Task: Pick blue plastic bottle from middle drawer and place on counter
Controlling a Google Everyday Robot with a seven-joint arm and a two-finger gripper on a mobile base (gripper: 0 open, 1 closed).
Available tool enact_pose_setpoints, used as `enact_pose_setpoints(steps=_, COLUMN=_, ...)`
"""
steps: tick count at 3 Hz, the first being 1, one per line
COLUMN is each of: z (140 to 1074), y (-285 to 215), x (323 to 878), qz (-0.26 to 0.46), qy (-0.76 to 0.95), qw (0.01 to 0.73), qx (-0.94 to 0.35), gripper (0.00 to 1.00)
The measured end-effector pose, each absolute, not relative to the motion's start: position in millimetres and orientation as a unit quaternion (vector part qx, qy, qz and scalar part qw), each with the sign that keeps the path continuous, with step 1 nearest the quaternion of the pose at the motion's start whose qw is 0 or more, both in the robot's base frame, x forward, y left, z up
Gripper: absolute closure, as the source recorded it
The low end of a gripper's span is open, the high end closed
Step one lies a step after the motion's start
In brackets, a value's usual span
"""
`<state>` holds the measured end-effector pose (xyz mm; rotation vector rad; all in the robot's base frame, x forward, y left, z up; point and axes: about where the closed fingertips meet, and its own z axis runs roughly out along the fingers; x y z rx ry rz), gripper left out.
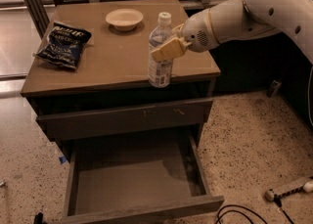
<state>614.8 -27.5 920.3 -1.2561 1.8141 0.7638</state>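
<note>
The blue plastic bottle (160, 52) is clear with a white cap and a pale label. It is upright and held in the air over the front right part of the counter (112, 59). My gripper (165, 48) is shut on the bottle's middle, coming in from the right on the white arm. One tan finger (168, 50) lies across the bottle's front. The middle drawer (134, 179) is pulled wide open below and holds nothing.
A dark blue snack bag (64, 44) lies on the counter's left side. A pale bowl (124, 18) sits at its back middle. The upper drawer front (124, 118) has pale scratch marks. A white plug strip (288, 189) and black cable (239, 214) lie on the speckled floor at right.
</note>
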Motion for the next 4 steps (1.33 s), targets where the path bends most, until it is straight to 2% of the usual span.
enact_pose_setpoints(steps=2, z=925.3, y=-21.0, x=663.8, qz=0.307, qy=0.707, qw=0.405, qx=-0.493, gripper=1.00)
enact_pose_setpoints(steps=4, z=922.6, y=-19.1, x=692.2, qz=0.302, qy=0.714, qw=0.387, qx=-0.499, gripper=1.00)
